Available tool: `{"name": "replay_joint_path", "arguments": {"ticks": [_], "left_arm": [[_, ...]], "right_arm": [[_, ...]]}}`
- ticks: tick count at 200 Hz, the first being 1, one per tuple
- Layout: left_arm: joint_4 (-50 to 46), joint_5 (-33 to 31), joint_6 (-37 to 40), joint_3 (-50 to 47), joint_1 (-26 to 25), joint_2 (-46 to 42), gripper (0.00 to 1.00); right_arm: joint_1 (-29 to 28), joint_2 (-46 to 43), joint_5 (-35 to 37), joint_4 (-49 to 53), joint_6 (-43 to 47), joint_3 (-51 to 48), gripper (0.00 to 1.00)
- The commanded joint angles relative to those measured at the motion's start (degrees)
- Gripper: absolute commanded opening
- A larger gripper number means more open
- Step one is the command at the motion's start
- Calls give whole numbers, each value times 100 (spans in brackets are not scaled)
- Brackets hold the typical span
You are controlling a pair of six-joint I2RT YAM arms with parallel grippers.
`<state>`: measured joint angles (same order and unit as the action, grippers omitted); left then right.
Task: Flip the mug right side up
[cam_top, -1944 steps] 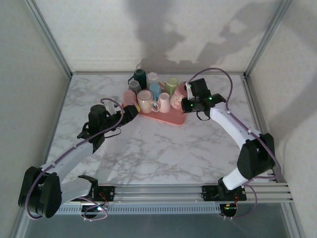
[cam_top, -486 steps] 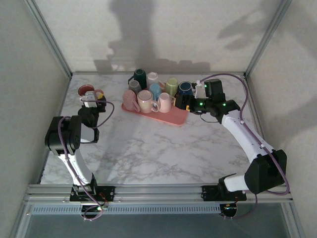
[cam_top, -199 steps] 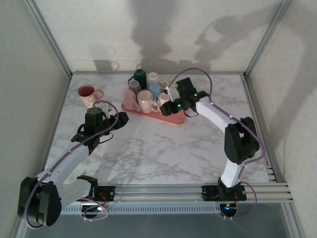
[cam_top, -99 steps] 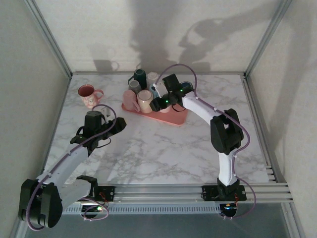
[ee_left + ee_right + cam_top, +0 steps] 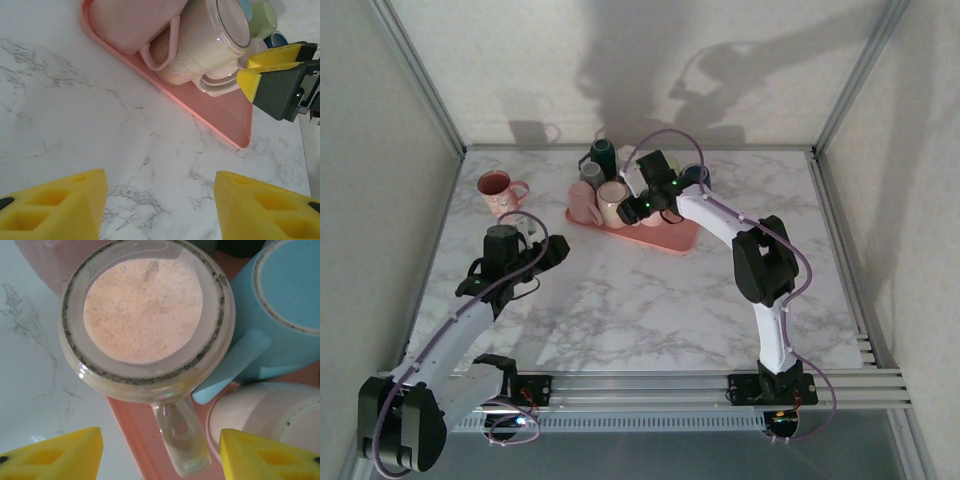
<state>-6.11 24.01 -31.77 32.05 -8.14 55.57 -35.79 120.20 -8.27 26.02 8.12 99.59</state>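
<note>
1. Though it stands mouth-down on the pink tray (image 5: pixel 131 440), the cream mug (image 5: pixel 144 315) turns its round, speckled, unglazed base upward in the right wrist view. A dark ring edges the base, and the glossy loop handle points to 6 o'clock.
2. The right hand (image 5: pixel 160 455) hangs over that handle. Its yellow fingers are spread wide to either side, touching nothing and holding nothing.
3. A light-blue mug (image 5: pixel 285 300) crowds in at 2 o'clock, its handle slanting down beside the cream mug's handle. A white mug (image 5: pixel 270 420) sits at 4 o'clock.
4. In the left wrist view, a smooth pink mug (image 5: pixel 130 22) lies just beside the cream mug at 10 o'clock.
5. From above, the tray sits at 12 o'clock on the veined marble counter (image 5: pixel 650 300). A red mug (image 5: pixel 497 188) stands upright off the tray, at 10 o'clock on the counter.
6. The left hand (image 5: pixel 558 252) hovers at 8 o'clock from the tray, over bare marble. Its fingers are wide apart and empty.
</note>
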Motion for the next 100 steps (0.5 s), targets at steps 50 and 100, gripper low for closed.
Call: {"name": "replay_joint_path", "arguments": {"ticks": [50,100], "left_arm": [[-71,80,-32,-66,93,-63,59],[-22,113,-40,-63,110,-15,59]], "right_arm": [[-107,354,24,26,73,283,59],[-104,364,32,94,-249,264,50]]}}
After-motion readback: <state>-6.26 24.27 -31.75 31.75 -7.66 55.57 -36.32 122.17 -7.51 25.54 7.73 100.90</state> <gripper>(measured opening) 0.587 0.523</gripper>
